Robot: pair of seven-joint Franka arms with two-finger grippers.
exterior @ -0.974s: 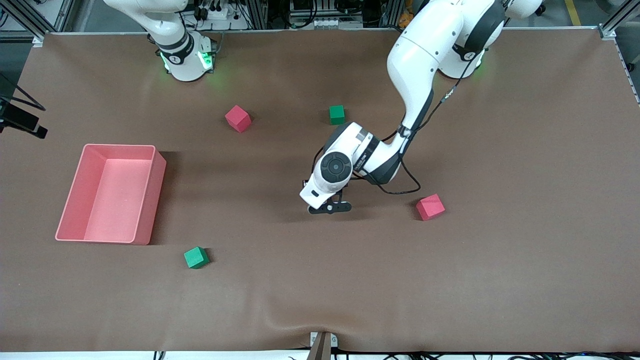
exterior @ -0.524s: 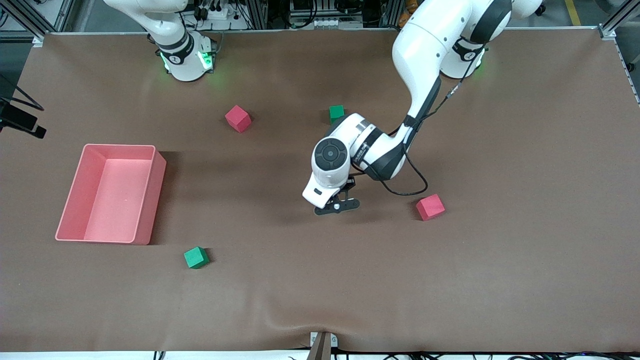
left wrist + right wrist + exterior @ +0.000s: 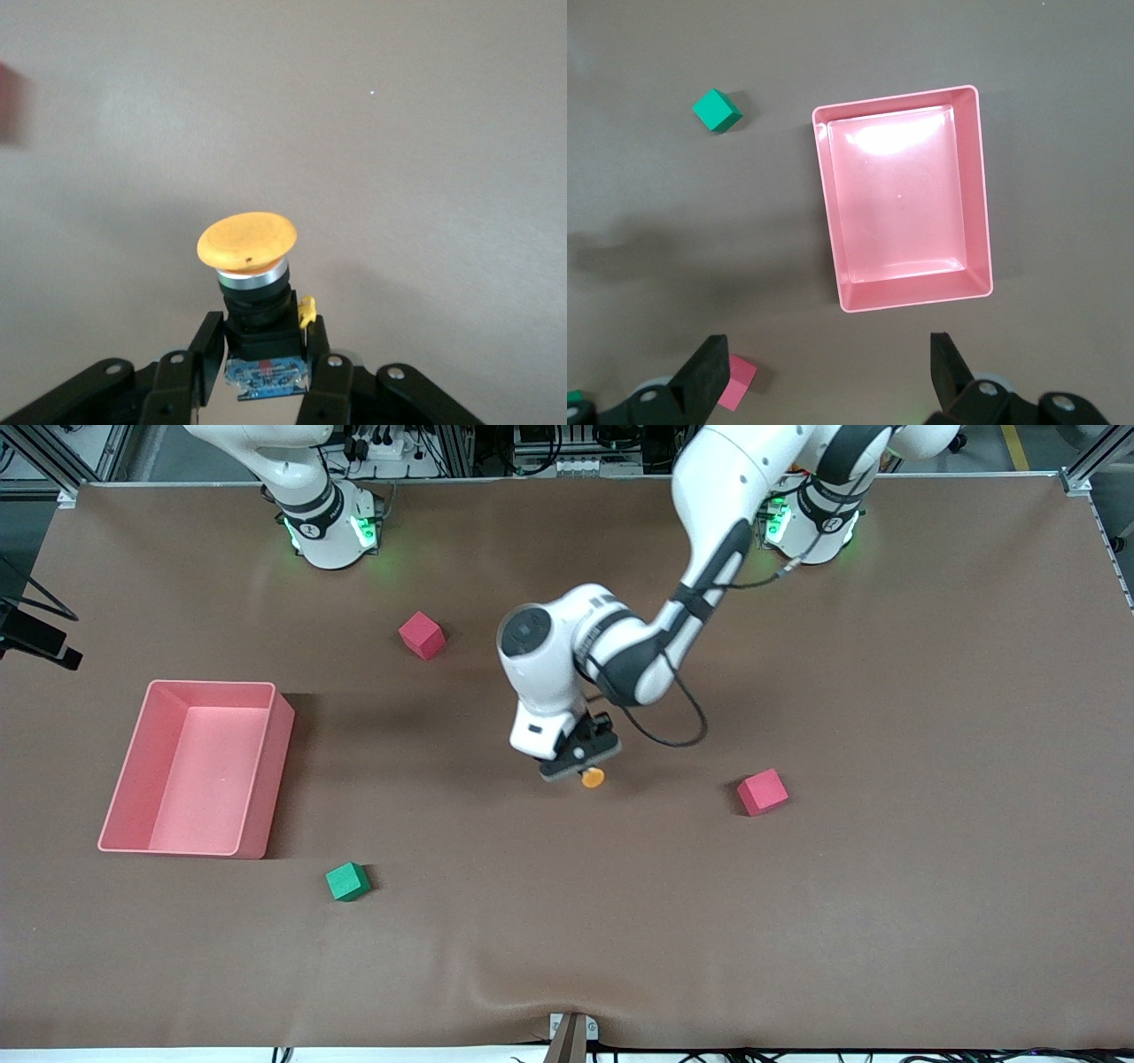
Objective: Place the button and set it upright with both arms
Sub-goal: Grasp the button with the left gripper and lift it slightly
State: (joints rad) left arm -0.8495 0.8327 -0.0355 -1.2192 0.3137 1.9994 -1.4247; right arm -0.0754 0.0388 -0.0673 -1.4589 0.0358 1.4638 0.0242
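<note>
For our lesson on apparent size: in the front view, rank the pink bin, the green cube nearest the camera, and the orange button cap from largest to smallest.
1. Pink bin, by far the largest.
2. Green cube.
3. Orange button cap, smallest, though held raised in the left gripper.

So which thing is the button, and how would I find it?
Follow the white left arm from its base down to its black left gripper over the middle of the brown table. Its fingers are shut on the button. Unlike the red and green cubes around it, it has a round orange cap on a short black body.
</note>
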